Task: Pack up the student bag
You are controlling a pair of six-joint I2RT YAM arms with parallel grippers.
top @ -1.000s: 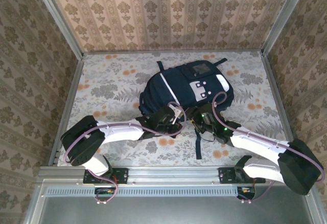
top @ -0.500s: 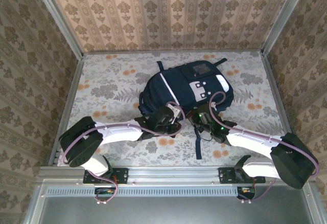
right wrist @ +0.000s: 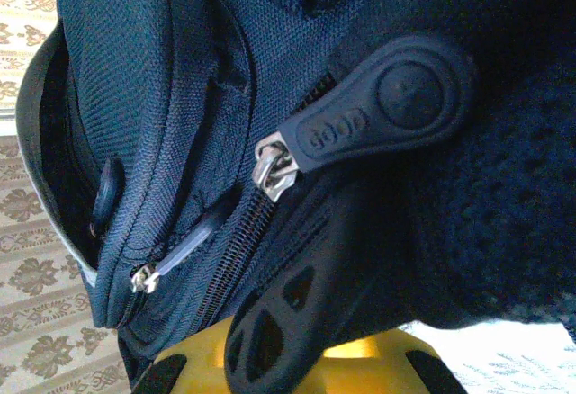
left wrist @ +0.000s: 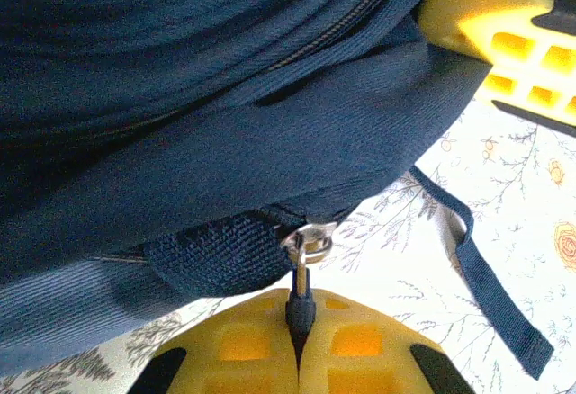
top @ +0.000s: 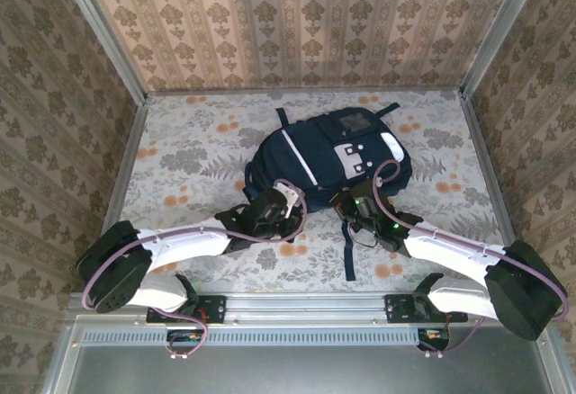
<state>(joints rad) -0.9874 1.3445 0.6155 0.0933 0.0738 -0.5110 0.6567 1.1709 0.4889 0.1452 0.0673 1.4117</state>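
1. Student bag point(top: 328, 156): navy, lying flat on the floral table point(top: 180, 160), from the middle towards the far side; white stripes and grey-white buckle patch face up; both arms reach it at its near edge, close to each other.
2. Left gripper point(left wrist: 300, 326): yellow fingers pressed together, no gap seen between them; clamped on a short dark zipper pull point(left wrist: 300, 304); the pull's upper end hangs from a metal ring point(left wrist: 309, 246) at the bag's lower seam; the pull runs straight from ring to fingers and looks taut; table pattern shows between the fingers and the fabric, so only the pull is touched.
3. Left wrist view, surroundings: a loose navy strap point(left wrist: 490, 291) trails from the bag across the table to the right, its free end lying flat; a yellow moulded block point(left wrist: 490, 16) sits against the fabric at upper right; what it belongs to cannot be told.
4. Right gripper point(right wrist: 292, 367): fingers together; a black rubber pull tab point(right wrist: 274, 322) with oval cut-outs runs down between the yellow fingers; clamped on that tab.
5. Right wrist view, surroundings: a second rubber tab point(right wrist: 378, 111), round-ended with raised lettering too unclear to read, hangs from a silver slider point(right wrist: 270, 169) on a zip; the fingers do not touch it; a smaller zip pull point(right wrist: 175, 259) lies further left on a pocket seam; a dark gap shows between fabric layers at the left edge; whether a compartment is open there cannot be told.
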